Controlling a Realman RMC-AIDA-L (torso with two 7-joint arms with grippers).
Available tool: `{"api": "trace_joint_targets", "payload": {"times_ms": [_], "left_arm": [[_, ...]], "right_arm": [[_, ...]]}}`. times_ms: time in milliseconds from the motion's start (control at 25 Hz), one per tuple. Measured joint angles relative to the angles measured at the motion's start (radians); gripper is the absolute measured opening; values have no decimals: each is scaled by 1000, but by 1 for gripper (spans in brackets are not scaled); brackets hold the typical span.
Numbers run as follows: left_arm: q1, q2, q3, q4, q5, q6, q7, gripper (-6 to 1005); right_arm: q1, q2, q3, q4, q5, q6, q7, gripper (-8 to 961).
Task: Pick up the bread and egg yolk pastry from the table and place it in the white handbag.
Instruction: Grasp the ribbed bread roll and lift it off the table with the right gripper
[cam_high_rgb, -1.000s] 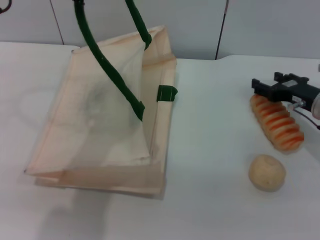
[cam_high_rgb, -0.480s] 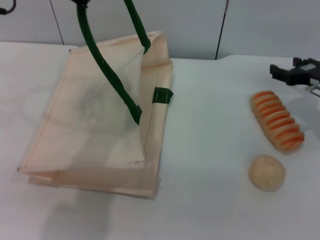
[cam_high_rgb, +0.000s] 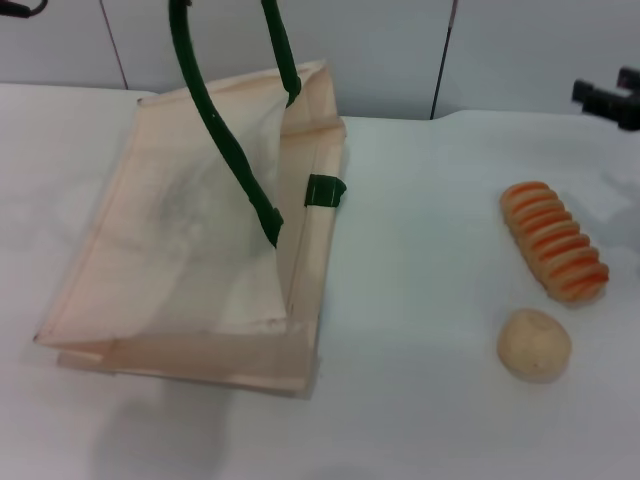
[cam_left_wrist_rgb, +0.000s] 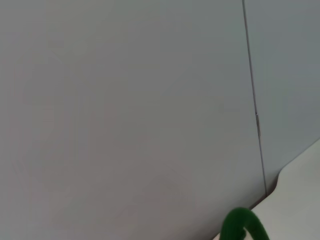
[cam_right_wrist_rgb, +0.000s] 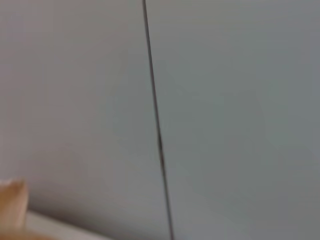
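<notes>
We find no readable text, label, brand, number or sign anywhere: the white handbag (cam_high_rgb: 190, 240), the bread (cam_high_rgb: 554, 240) and the egg yolk pastry (cam_high_rgb: 534, 344) all carry no lettering.

Little of the robot's body is visible. In the head view, 1 part shows at the right edge: the matte black, blocky right gripper (cam_high_rgb: 608, 100), made of hard angular pieces with squared, stepped corners and a notched outline. It is cut off by the edge, and no markings, screws or cables can be made out on it. A thin black curved strip (cam_high_rgb: 20, 8) crosses the top left corner; what it belongs to is unclear.
</notes>
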Motion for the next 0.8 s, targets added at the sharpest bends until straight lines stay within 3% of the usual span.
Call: {"api": "trace_joint_targets", "payload": {"times_ms": [320, 800], "left_arm": [[-2, 2, -9, 0, 8, 0, 0, 111], [-4, 3, -12, 0, 44, -1, 11, 112]], "right_arm": [[1, -3, -9, 22, -152, -5, 45, 745], [10, 2, -231, 35, -336, -39, 212, 747]]}}
